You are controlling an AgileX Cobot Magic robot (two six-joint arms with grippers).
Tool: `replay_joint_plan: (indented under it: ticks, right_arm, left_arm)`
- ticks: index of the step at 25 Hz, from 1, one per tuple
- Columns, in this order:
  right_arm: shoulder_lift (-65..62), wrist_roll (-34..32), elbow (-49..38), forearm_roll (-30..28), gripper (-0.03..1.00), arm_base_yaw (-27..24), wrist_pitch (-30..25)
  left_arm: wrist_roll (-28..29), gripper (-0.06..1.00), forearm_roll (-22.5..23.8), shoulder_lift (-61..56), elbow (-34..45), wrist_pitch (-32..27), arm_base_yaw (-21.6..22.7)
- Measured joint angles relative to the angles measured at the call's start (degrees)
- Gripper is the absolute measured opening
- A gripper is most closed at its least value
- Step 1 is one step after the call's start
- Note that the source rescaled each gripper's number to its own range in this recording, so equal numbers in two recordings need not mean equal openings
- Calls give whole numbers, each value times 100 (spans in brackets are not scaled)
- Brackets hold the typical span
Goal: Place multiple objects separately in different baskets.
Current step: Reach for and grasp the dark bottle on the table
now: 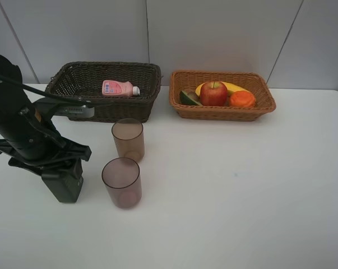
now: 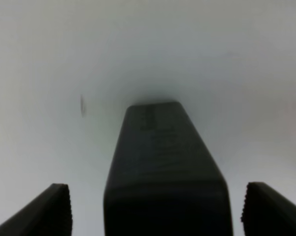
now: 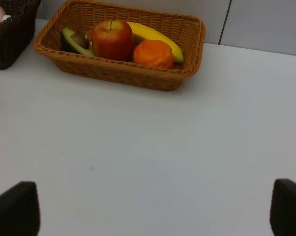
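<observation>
**Inspector:** Left side, status?

**Me:** My left gripper (image 2: 158, 206) stands wide astride the dark block (image 2: 162, 147), a gap on either side and nothing gripped. The block stands on the table (image 1: 241, 185). I judge the straddle sets up a grasp from above.

**Inspector:** Right side?

**Me:** My right gripper (image 3: 151, 209) is wide and empty, facing the tan basket (image 3: 118, 78) of fruit (image 3: 113, 40). I judge the block is bound for the dark basket (image 1: 101, 109).
</observation>
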State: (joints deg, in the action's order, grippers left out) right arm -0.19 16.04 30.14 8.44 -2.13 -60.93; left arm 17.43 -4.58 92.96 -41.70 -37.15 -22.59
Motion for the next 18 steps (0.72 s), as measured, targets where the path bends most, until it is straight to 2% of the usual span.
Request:
replay_joint_plan:
  ticks: [3, 18]
  right_arm:
    - [0, 0, 0, 0, 98, 0, 0]
    - [0, 0, 0, 0, 98, 0, 0]
  left_arm:
    - [-7, 51, -60, 0, -12, 11, 0]
    - [-147, 53, -101, 0, -12, 11, 0]
